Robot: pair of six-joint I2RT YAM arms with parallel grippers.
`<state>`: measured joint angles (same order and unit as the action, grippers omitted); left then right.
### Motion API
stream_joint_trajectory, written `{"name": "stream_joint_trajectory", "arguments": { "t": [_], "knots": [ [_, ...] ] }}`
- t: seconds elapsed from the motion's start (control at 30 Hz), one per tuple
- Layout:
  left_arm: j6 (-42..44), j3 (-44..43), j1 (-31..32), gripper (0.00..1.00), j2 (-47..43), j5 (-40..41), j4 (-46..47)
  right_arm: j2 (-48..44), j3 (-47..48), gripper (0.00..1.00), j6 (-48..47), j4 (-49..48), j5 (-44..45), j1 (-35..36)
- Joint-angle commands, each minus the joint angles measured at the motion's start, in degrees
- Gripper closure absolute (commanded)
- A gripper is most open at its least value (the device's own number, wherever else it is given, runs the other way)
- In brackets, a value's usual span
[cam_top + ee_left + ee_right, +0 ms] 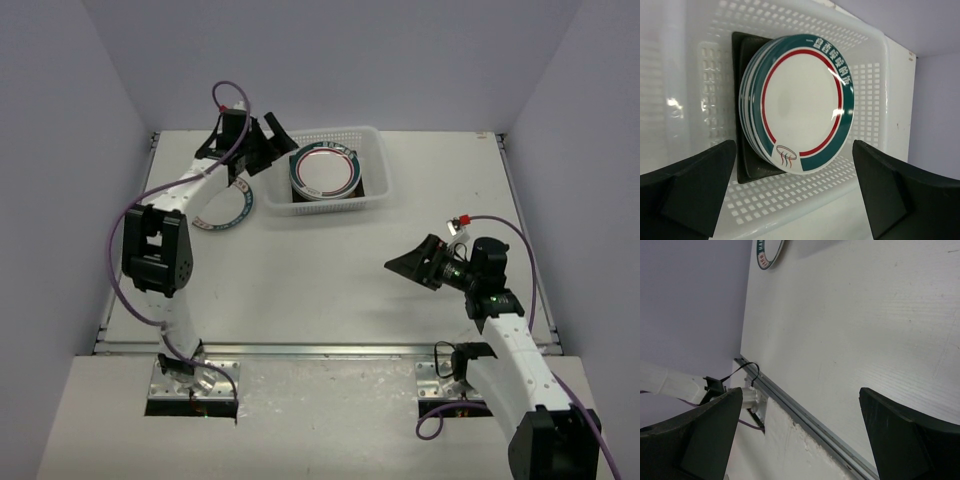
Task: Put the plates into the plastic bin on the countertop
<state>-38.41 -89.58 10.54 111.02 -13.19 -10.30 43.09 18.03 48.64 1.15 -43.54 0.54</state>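
The white lattice plastic bin (pixel 372 150) stands at the back middle of the countertop (pixel 320 280). It holds a stack of plates (pixel 323 172). The top one is round and white with a teal rim and a red ring (pixel 802 102), and a dark square plate (pixel 742 50) lies beneath. My left gripper (pixel 278 148) is open and empty, just left of the bin, over its rim (pixel 790 220). Another teal-rimmed plate (pixel 237 210) lies on the countertop, partly hidden under my left arm; its edge shows in the right wrist view (pixel 769 252). My right gripper (pixel 415 262) is open and empty, above the countertop's right middle.
Walls close in the countertop at the back and on both sides. A metal strip (pixel 330 349) runs along the near edge, in front of the arm bases. Purple cables loop around both arms.
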Motion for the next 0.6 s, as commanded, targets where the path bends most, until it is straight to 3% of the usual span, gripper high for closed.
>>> {"name": "stream_joint_trajectory", "arguments": {
  "t": [0.0, 0.1, 0.2, 0.3, 0.43, 0.57],
  "knots": [
    [1.0, 3.5, -2.4, 0.00, -14.6, 12.0, -3.0, 0.3, 2.5, 0.01, -1.6, -1.3, 0.5, -0.1],
    [-6.1, 20.3, -10.1, 0.00, -25.0, 14.7, 3.4, 0.3, 2.2, 0.01, -2.1, -1.3, 0.5, -0.1],
    [-10.6, 31.2, -18.9, 0.00, -34.0, 16.2, 3.1, 0.9, 1.9, 0.01, -2.7, -1.5, -0.8, -0.1],
    [-14.3, 38.6, -25.1, 0.00, -36.7, 18.2, 3.3, 1.6, 1.4, 0.01, -2.5, -2.6, -1.9, -0.1],
    [-15.5, 43.0, -30.6, 0.00, -30.2, 13.7, 6.1, 2.4, -0.1, 0.01, -1.2, -5.6, -3.4, -0.2],
    [-16.1, 43.2, -31.0, 0.00, -23.3, 11.0, 9.3, 3.1, -1.0, 0.01, -1.4, -6.7, -4.0, -0.2]
  ]
}}
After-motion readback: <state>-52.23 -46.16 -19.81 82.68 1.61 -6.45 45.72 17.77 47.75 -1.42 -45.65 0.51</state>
